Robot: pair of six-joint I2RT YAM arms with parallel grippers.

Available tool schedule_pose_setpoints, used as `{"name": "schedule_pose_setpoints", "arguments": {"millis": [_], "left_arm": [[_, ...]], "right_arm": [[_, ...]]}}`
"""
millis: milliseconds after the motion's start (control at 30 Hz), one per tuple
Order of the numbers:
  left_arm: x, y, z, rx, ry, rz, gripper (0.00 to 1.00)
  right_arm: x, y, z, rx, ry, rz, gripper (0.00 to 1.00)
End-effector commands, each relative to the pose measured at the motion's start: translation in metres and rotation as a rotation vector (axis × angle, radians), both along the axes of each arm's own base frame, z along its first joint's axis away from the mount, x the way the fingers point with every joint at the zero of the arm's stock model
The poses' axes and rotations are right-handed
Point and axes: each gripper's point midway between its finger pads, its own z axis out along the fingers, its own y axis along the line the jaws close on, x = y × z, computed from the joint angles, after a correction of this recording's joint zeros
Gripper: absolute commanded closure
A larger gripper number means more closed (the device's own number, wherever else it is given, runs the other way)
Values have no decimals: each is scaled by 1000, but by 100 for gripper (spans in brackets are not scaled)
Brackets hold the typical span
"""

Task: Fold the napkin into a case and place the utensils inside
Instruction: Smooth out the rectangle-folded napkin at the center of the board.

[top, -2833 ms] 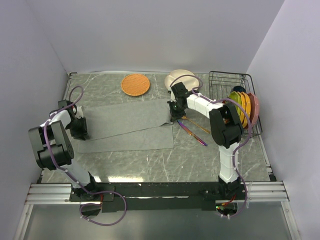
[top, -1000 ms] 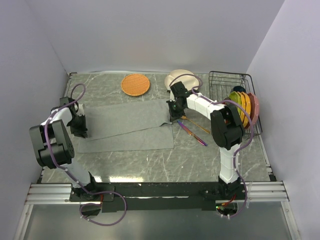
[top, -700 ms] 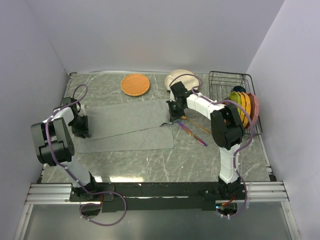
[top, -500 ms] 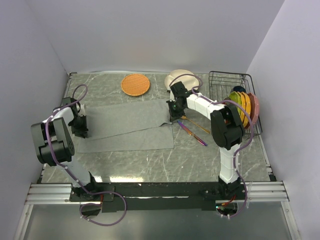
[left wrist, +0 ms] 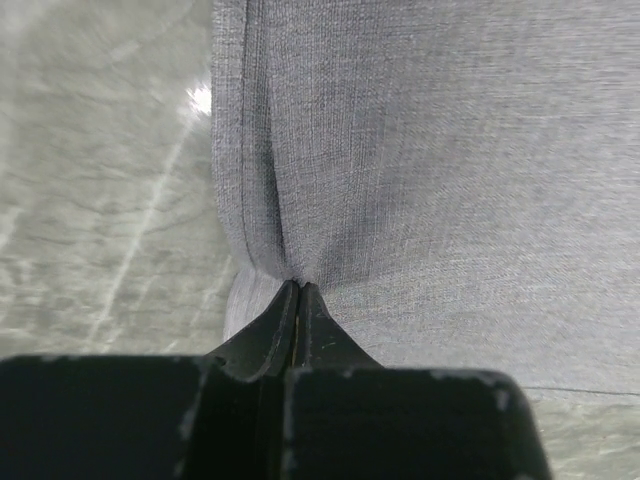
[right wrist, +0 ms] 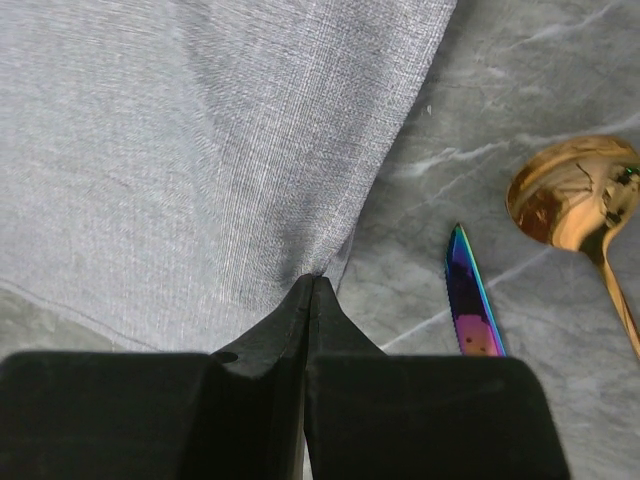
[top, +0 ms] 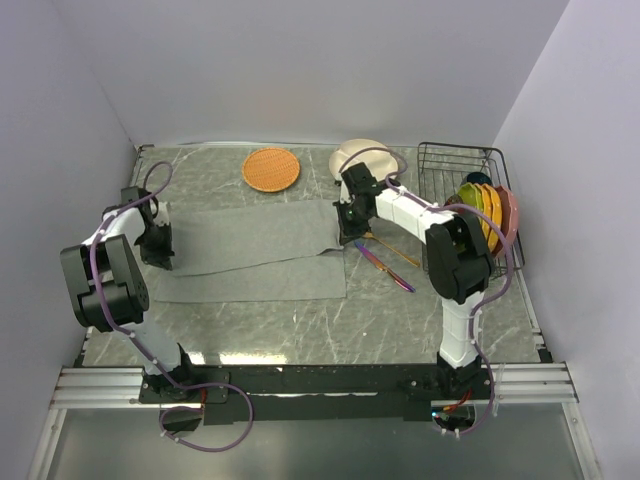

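A grey marbled counter (top: 300, 330) carries a round orange woven mat (top: 271, 169) near its far edge. Right of the mat lies a cream plate (top: 360, 150). In the far right corner, a black wire rack (top: 450, 152) holds coloured plates (top: 492, 215) on edge.

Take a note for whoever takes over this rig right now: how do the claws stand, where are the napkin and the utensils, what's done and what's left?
The left claw is shut on the left edge of the napkin.
The right claw is shut on its right edge.
The napkin lies on the table with one layer lapped over another, so a first fold seems made. It is not a case yet.
The knife and spoon lie on the bare table just right of the napkin, outside it.
Left to do: finish the folding, then put both utensils inside.
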Motion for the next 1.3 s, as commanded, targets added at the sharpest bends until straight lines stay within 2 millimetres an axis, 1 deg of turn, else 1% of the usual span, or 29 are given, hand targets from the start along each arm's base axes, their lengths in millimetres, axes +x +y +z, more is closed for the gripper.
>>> {"name": "schedule_pose_setpoints", "arguments": {"millis": [0, 167, 233, 333, 433, 500, 567, 633, 867, 900, 967, 1100, 1167, 1200, 1267], "left_arm": [[7, 5, 23, 28, -24, -43, 98], [5, 7, 26, 47, -24, -60, 91], [4, 7, 21, 43, -19, -54, 90], [3, 3, 14, 25, -5, -49, 92], [3, 2, 13, 11, -4, -44, 89], [5, 1, 15, 5, -12, -40, 88], [6, -2, 17, -4, -14, -36, 81], [5, -2, 16, -9, -11, -32, 78], [-1, -6, 0, -24, 19, -25, 77], [-1, -4, -2, -16, 22, -20, 77], [-1, -3, -5, -12, 35, -14, 73], [-3, 1, -10, 9, 44, -5, 70], [-4, 2, -13, 14, 53, -2, 67], [-5, 2, -16, 11, 61, 0, 63], [-5, 2, -17, 14, 61, 3, 62]], "right_arm": [[-4, 0, 36, 25, -63, 9, 100], [-7, -1, 35, 25, -57, 5, 100], [-7, -1, 32, 24, -52, 5, 100], [-8, 0, 28, 21, -45, 5, 100], [-8, -1, 24, 17, -42, 4, 100], [-8, -1, 24, 15, -41, 3, 100], [-9, -1, 24, 17, -41, 1, 100], [-9, -1, 25, 20, -45, 3, 100], [-9, -2, 24, 18, -44, -1, 100], [-9, -2, 24, 17, -46, -2, 100], [-9, -3, 24, 16, -43, -2, 100], [-9, -2, 24, 17, -44, -3, 100], [-8, -2, 25, 19, -48, -5, 100], [-7, -2, 25, 20, -47, -6, 100], [-7, -1, 25, 19, -46, -6, 100]]}}
